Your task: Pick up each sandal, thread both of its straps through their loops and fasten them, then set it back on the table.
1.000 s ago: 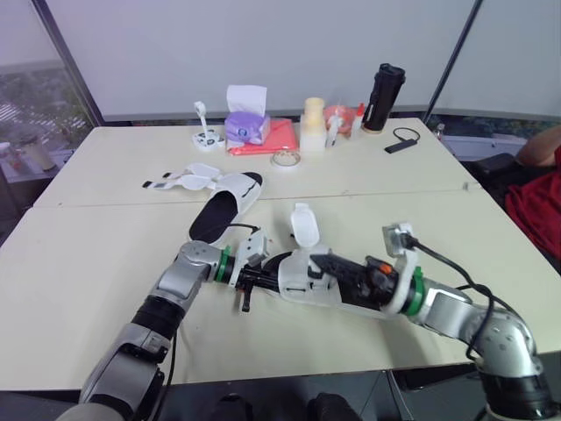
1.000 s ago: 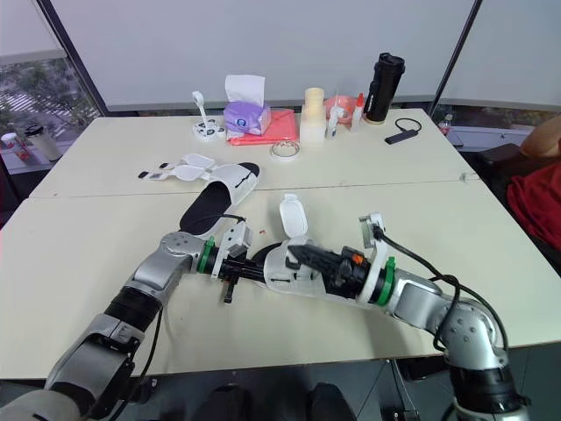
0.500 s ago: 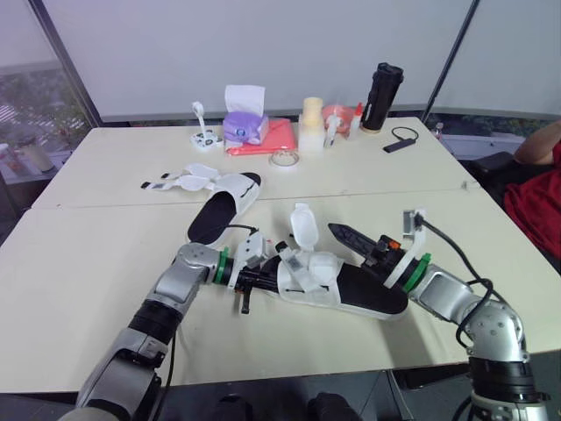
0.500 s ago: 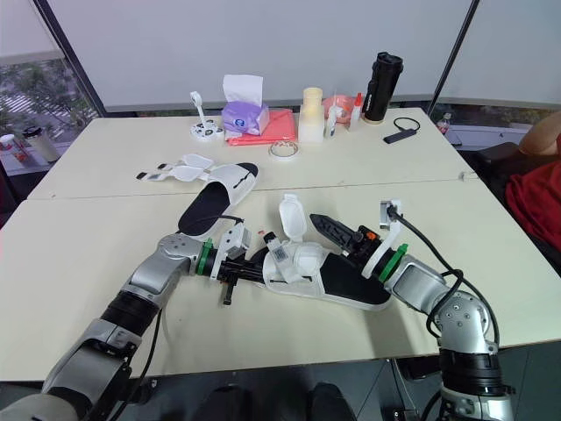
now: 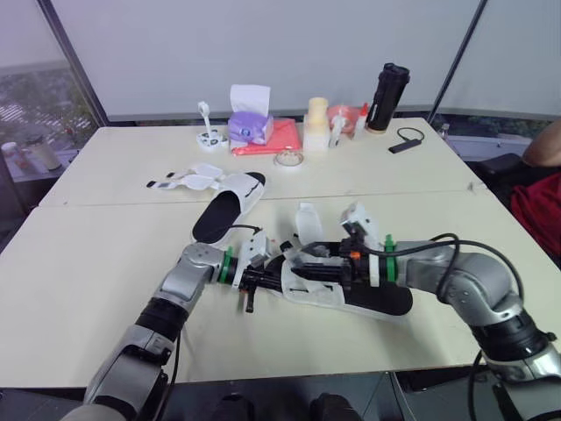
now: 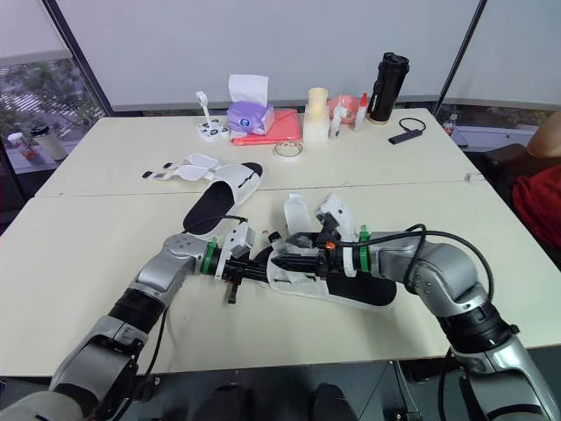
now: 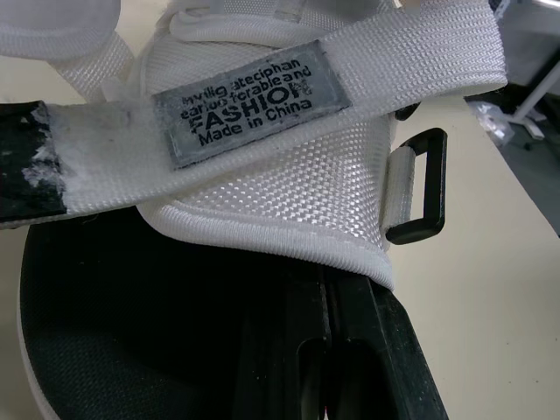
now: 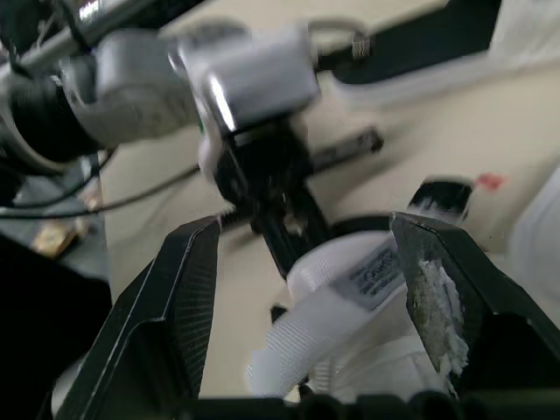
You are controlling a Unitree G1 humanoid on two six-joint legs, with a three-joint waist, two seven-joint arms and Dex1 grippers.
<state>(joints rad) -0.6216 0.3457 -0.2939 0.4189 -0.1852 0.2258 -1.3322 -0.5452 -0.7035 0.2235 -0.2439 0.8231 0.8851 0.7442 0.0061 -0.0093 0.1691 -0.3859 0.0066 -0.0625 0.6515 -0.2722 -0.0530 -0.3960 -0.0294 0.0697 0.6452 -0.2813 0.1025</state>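
Your left gripper (image 5: 256, 279) is closed down narrow at the toe end of the white woven-strap sandal with the black footbed (image 5: 381, 303); its fingertips vanish under the front band, so it reads as a pinch on the sandal, most likely to anchor the shoe on the pale tabletop (image 5: 88, 289) while the other arm works the webbing. Your right gripper (image 5: 302, 272) reaches in from the heel side with its fingers spread wide and nothing clamped; the loose white webbing strap with the grey printed label (image 7: 262, 105) lies between those fingers in the right wrist view, so you look lined up to take it, not yet holding it. The black rectangular plastic loop (image 7: 418, 185) sits just beside the left fingers, off the edge of the band, with nothing through it; I judge that to be where the strap must go. The sandal rests on the table, directly between your two grippers; the second sandal of the same make (image 5: 226, 203) lies beyond the left gripper, well apart, straps splayed open. Close near the strap's free end; a mid-length grab would probably leave little to feed.
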